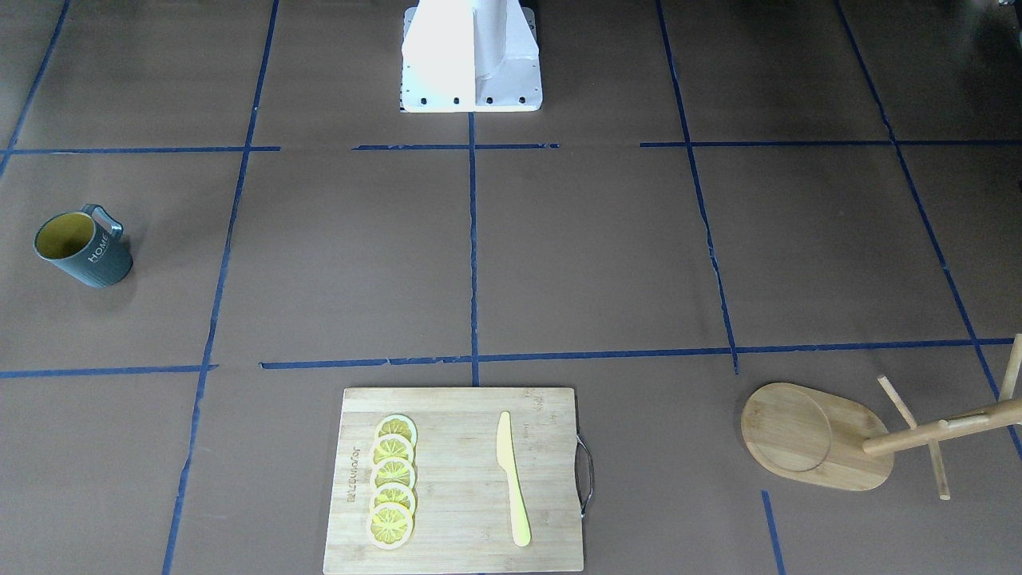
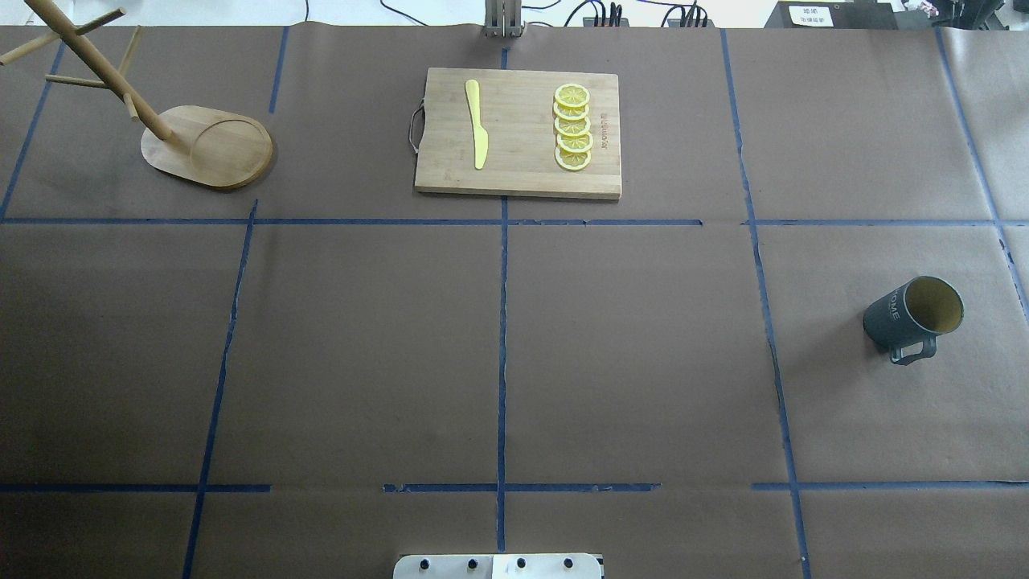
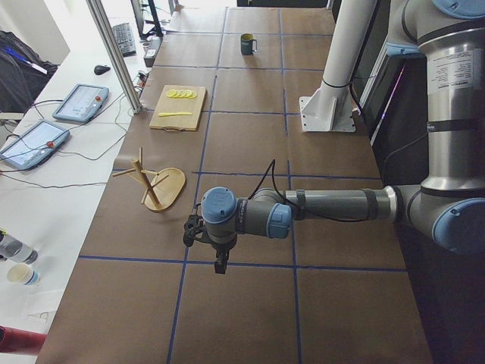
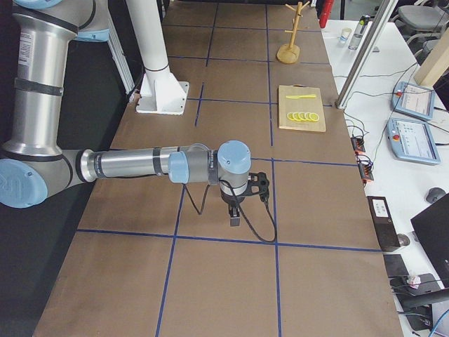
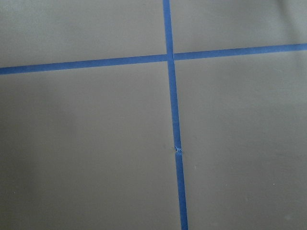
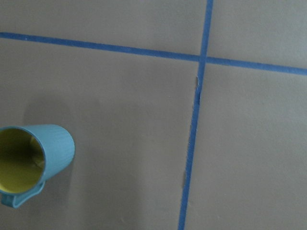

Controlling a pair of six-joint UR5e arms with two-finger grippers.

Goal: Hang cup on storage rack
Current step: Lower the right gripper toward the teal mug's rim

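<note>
I see the brown-papered table (image 2: 362,338), gridded with blue tape (image 2: 502,322). The cutting board (image 2: 518,129) lies at its far edge; the storage rack (image 2: 211,149) stands well left of the board, the cup (image 2: 900,314) well right and nearer the robot, the white base plate (image 2: 498,566) opposite the board

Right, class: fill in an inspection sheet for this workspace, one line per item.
Surface: brown table with a blue tape grid.
Job's things: cup upright, on the robot's right; storage rack upright, far left, pegs empty.
Clutter: cutting board carrying a yellow knife and five lemon slices.
Grippers: left gripper and right gripper hover above the table, holding nothing; open or shut, cannot tell.
Cables: black cable loops by the right gripper.
Surroundings: tablets on a side bench.
</note>
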